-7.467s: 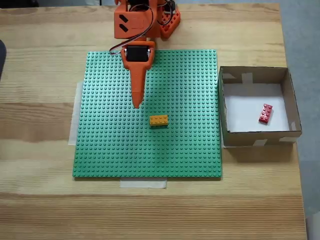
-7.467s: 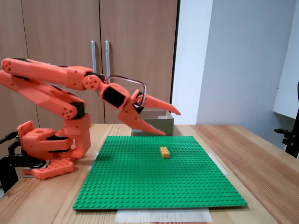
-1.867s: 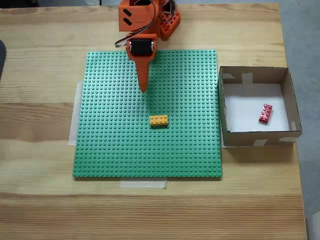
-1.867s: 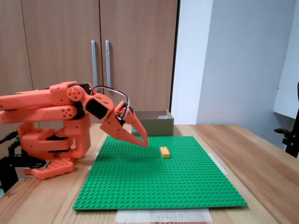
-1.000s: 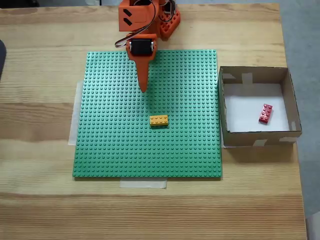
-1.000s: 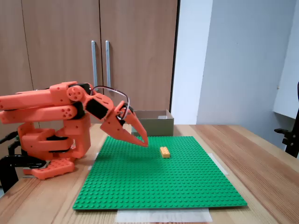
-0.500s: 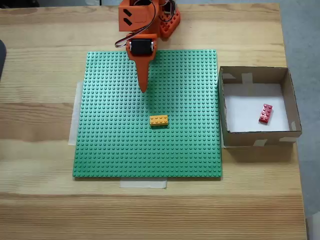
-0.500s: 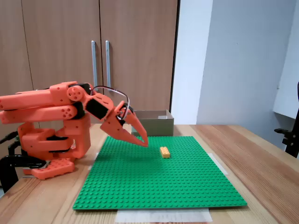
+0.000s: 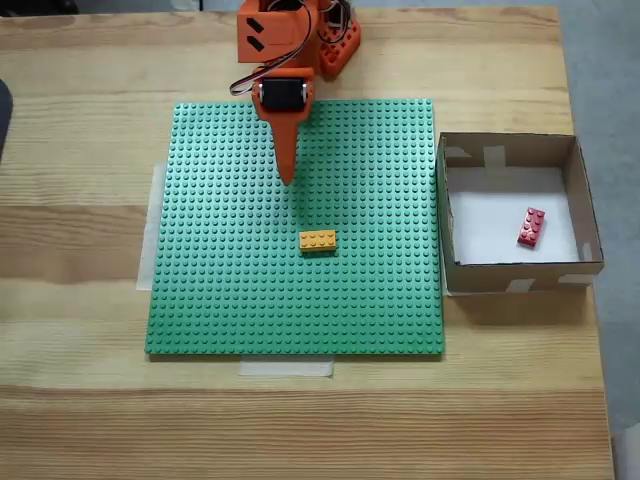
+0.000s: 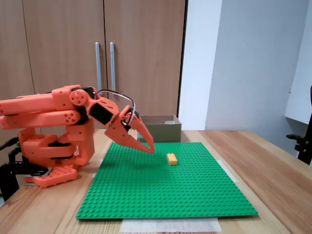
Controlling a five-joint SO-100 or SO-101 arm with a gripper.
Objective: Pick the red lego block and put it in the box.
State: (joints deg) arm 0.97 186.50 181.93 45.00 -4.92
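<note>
The red lego block [image 9: 531, 227] lies on the white bottom of the box [image 9: 440, 220], toward its right side. In the side-on fixed view the box [image 10: 161, 130] stands behind the green plate, and its inside is hidden. My orange gripper [image 9: 287, 178] is shut and empty, pointing down over the upper middle of the green baseplate [image 9: 220, 280], far left of the box. Seen from the side, the gripper [image 10: 150, 149] hovers just above the plate with the arm folded back low.
A yellow-orange brick [image 9: 317, 240] sits on the baseplate a little below the gripper tip; it also shows as a yellow-orange brick [image 10: 171, 158] in the side-on view. The arm's orange base [image 10: 51, 151] stands at the plate's far edge. Tape strips hold the plate on the wooden table [image 9: 80, 400].
Since the earliest frames the arm has folded back and lowered, with the gripper closing. Over the last second nothing has moved.
</note>
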